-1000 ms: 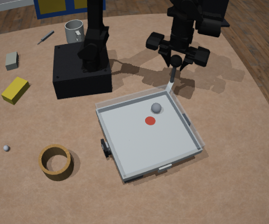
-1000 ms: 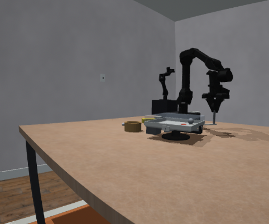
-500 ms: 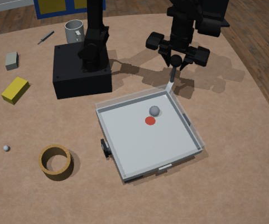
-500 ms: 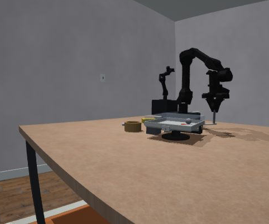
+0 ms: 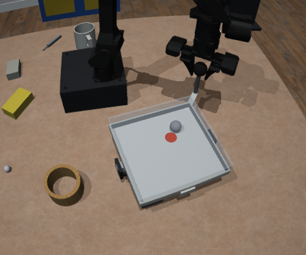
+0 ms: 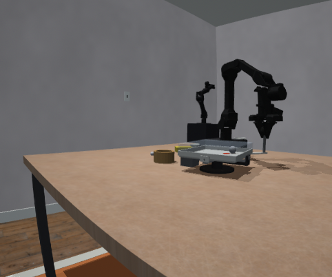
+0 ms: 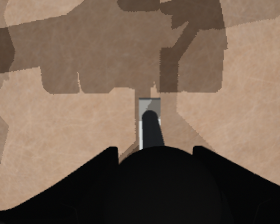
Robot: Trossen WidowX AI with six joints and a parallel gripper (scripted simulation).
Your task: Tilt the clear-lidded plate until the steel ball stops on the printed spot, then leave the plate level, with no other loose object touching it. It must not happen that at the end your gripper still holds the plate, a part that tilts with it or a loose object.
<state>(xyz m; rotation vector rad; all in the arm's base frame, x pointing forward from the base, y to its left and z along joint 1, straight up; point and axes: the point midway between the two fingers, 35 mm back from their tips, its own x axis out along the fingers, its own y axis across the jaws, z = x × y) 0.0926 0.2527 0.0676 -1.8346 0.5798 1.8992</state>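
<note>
- Table (image 5: 256,204) carries everything; other loose things on it, a wooden ring (image 5: 62,185) and a small white ball (image 5: 7,168), lie well apart from the plate, so contact from them looks unlikely unless something gets knocked.
- Plate (image 5: 148,185), clear-lidded, sits on a dark pedestal (image 6: 217,169). Over-tilting is the main risk: the ball could roll past the mark to a wall.
- Gripper (image 5: 200,71): the jaws hold the black knob (image 5: 200,68) of a thin handle (image 5: 196,88) rising from the plate's far corner. Letting go while it is tilted could leave it off level.
- Steel ball (image 5: 176,125) lies just beside the red spot (image 5: 171,137), at its far edge, not centred.
- Hidden: the wrist view shows mostly the tabletop, and the plate's exact tilt is hard to judge.
</note>
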